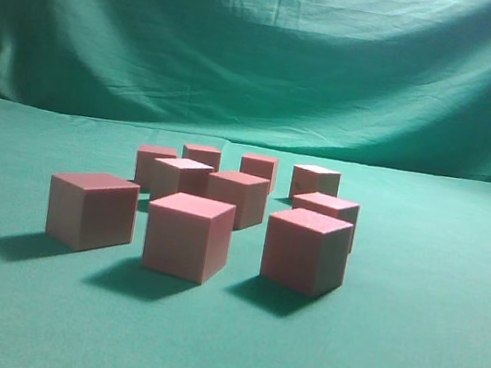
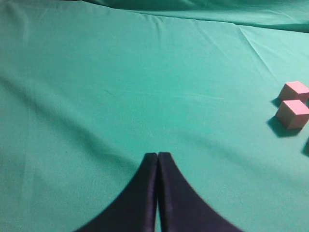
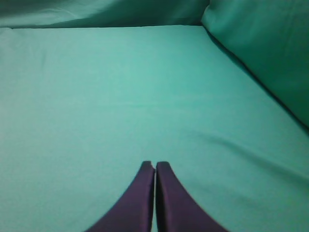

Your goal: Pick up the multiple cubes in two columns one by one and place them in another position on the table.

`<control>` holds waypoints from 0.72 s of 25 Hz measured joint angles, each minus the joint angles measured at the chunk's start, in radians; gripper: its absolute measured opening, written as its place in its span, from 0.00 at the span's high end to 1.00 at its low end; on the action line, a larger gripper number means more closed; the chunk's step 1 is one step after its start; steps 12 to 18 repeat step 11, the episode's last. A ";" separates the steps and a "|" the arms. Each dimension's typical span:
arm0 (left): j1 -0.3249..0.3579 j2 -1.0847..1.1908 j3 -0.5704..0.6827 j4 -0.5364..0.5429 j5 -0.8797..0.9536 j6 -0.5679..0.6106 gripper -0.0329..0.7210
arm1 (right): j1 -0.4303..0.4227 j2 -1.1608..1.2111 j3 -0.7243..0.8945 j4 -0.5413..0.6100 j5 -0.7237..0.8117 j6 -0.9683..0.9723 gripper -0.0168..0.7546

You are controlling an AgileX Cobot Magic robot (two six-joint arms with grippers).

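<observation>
Ten small cubes sit grouped near the middle of a bench covered in green cloth, with more green cloth draped behind as a backdrop. The blocks have pinkish-red tops and paler tan-pink sides. From the exterior view, three stand in front, spaced apart: one at the left, one in the centre, one at the right. The rest stand behind them in looser rows, some partly hidden by those in front, so the exact arrangement is hard to read. Each casts a dark shadow toward the front left.

No arm shows in the exterior view. The left gripper hangs over bare cloth, its dark fingers pressed together and grasping nothing; two cubes lie well off to its right, at the edge of that view. The right gripper is likewise clenched tight and empty, over bare cloth with no cube in sight.
</observation>
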 joint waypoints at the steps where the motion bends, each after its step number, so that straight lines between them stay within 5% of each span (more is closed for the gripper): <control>1: 0.000 0.000 0.000 0.000 0.000 0.000 0.96 | -0.001 0.000 0.000 0.000 0.000 0.000 0.98; 18: 0.000 0.000 0.000 0.000 0.000 0.000 0.96 | -0.002 0.000 0.000 0.000 0.000 0.000 0.98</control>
